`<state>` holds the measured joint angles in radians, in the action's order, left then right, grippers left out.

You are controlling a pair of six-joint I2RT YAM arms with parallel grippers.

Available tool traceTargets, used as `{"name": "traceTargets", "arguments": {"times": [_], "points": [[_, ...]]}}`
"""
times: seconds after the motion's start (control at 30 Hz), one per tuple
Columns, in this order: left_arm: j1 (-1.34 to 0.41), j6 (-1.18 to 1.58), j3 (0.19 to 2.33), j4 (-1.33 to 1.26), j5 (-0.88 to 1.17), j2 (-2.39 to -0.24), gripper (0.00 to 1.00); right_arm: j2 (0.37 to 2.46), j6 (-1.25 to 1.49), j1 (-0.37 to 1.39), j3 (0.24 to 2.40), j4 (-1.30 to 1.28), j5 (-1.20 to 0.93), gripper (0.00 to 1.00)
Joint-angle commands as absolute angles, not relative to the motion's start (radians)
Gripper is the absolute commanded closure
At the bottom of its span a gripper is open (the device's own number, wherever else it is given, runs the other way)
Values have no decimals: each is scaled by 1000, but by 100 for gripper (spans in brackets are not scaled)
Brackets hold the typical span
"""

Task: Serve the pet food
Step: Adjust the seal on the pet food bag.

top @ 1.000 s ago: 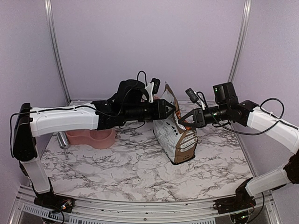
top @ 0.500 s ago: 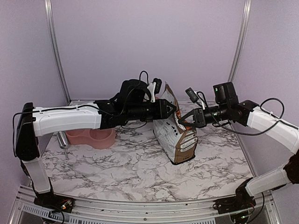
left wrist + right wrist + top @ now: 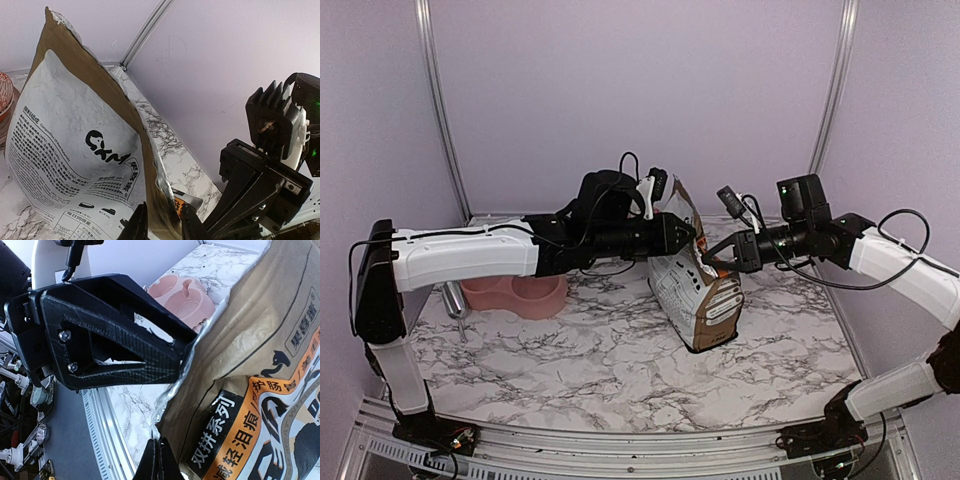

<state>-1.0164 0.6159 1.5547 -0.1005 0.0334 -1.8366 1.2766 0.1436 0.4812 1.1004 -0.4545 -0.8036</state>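
The printed paper bag (image 3: 698, 290) stands upright in the middle of the marble table (image 3: 580, 370). My left gripper (image 3: 692, 233) is closing on the bag's upper edge; in the left wrist view (image 3: 161, 226) the brown folded edge sits between its fingers, with the bag's white side (image 3: 75, 150) to the left. My right gripper (image 3: 707, 259) is shut on the foil-lined edge of the bag (image 3: 260, 365) from the other side, its fingers (image 3: 159, 460) pressed together. The left gripper (image 3: 191, 340) meets that same edge just above. The pet food is hidden; no kibble shows.
A pink double bowl (image 3: 515, 292) sits at the left, under my left arm, and also shows in the right wrist view (image 3: 185, 295). A metal object (image 3: 455, 300) lies beside it. A red ribbed thing (image 3: 4, 95) is behind the bag. Walls close in at back and sides.
My left arm has shifted slightly to the right at the bag's top. The bag and the right arm have hardly moved.
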Motion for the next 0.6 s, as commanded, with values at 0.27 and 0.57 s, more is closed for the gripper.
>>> {"name": "traceTargets", "arguments": {"times": [0.27, 0.57], "points": [[-1020, 597, 1561, -111, 33, -1848, 87, 1255, 132, 473, 1128, -501, -795, 100], [-1020, 590, 1521, -82, -3, -1840, 93, 1250, 127, 473, 1138, -514, -789, 100]]}}
